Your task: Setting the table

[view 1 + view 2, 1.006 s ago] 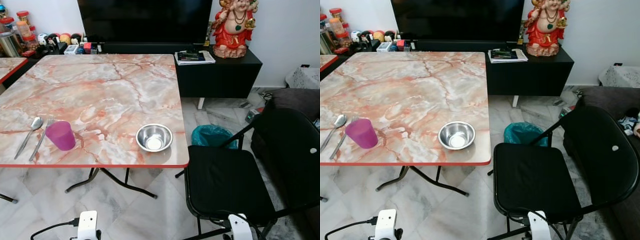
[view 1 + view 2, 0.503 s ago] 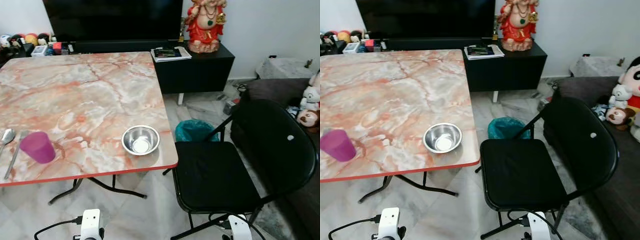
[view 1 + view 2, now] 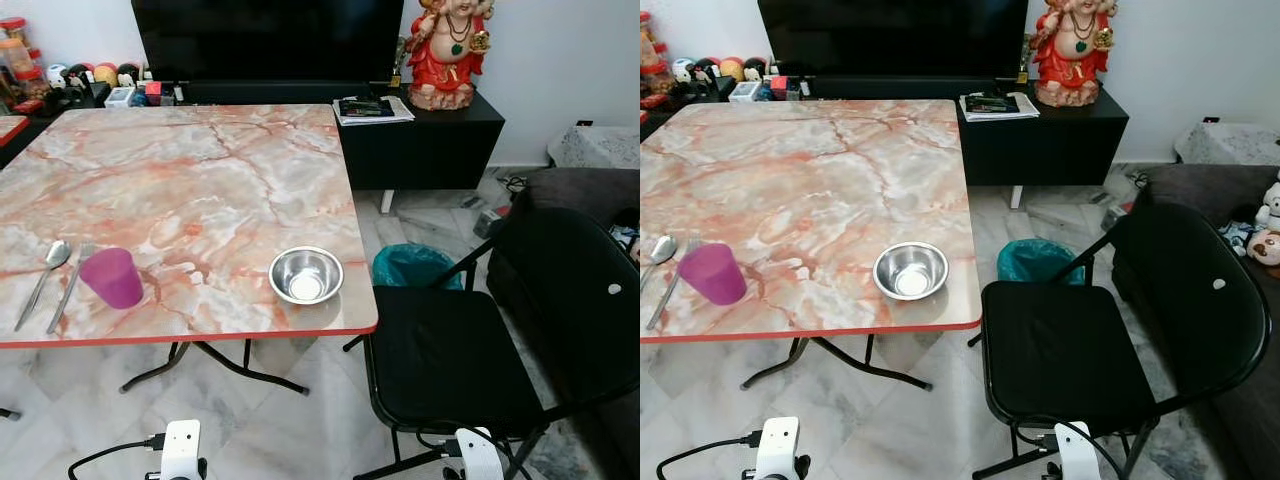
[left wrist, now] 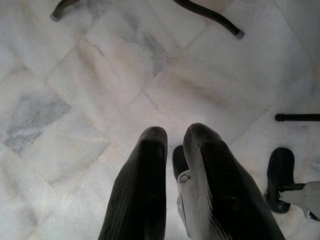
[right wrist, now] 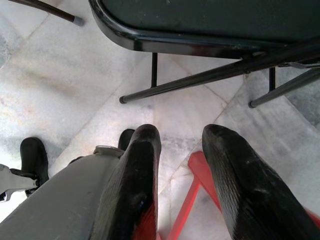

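Spoon (image 3: 42, 278) and fork (image 3: 68, 288) side by side at marble table's (image 3: 200, 180) left front edge. Purple cup (image 3: 112, 277) just beside fork, upright, contents not visible. Steel bowl (image 3: 306, 274) near right front corner, empty. Black folding chair (image 3: 470, 350) right of table. Left gripper (image 4: 172, 137) nearly closed, right gripper (image 5: 182, 140) parted, both over floor.

You have a glossy marble-patterned surface (image 3: 200, 190) carrying a polished metal bowl (image 3: 306, 274), a translucent purple plastic cup (image 3: 112, 277) and shiny metal cutlery (image 3: 45, 280); the chair (image 3: 450, 355) seat looks matt black.
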You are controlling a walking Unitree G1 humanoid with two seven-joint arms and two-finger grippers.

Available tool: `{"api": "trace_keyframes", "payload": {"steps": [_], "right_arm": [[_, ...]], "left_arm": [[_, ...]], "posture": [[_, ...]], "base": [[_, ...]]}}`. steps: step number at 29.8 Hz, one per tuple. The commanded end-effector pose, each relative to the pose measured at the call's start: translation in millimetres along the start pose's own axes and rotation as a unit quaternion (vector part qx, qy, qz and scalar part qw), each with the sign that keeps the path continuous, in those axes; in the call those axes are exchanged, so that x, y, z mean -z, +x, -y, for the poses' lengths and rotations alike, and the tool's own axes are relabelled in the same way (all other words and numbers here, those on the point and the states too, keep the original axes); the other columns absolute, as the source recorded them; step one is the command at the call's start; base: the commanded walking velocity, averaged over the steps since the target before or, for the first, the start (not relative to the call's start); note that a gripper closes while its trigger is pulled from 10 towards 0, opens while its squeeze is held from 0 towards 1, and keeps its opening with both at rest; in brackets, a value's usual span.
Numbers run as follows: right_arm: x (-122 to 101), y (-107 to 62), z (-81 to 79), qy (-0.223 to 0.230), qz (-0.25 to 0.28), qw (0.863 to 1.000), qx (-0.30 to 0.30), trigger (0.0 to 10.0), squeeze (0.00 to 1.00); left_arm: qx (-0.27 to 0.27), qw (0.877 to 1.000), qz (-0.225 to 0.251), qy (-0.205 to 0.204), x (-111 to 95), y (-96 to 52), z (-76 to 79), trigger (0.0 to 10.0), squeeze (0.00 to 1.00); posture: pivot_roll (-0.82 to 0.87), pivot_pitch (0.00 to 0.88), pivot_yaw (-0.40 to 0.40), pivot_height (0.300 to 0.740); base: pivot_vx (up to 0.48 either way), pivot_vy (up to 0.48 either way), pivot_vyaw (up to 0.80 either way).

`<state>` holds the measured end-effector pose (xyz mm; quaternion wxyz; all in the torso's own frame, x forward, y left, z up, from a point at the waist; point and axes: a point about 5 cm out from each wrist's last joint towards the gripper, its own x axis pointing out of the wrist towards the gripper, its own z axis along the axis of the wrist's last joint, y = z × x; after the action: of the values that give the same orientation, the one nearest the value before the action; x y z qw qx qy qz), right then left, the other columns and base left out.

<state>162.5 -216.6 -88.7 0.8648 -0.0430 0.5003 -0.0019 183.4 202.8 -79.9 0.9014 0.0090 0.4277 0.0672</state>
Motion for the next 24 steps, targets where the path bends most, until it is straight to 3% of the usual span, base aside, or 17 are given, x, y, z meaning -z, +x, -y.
{"api": "trace_keyframes", "payload": {"steps": [1, 24], "right_arm": [[-0.9, -0.1, 1.8, 0.002, 0.002, 1.0, 0.002, 10.0, 0.0], [-0.7, -0.2, 1.9, 0.001, 0.001, 1.0, 0.001, 10.0, 0.0]], "left_arm": [[-0.005, 1.0, -0.009, 0.007, 5.2, -1.2, -3.9, 10.0, 0.0], [-0.006, 1.0, -0.004, 0.003, 3.5, -0.9, -3.1, 10.0, 0.0]], "posture": [[-0.02, 0.0, -0.012, 0.74], [-0.02, 0.0, -0.016, 0.74]], "base": [[0.0, -0.251, 0.0], [0.0, -0.293, 0.0]]}}
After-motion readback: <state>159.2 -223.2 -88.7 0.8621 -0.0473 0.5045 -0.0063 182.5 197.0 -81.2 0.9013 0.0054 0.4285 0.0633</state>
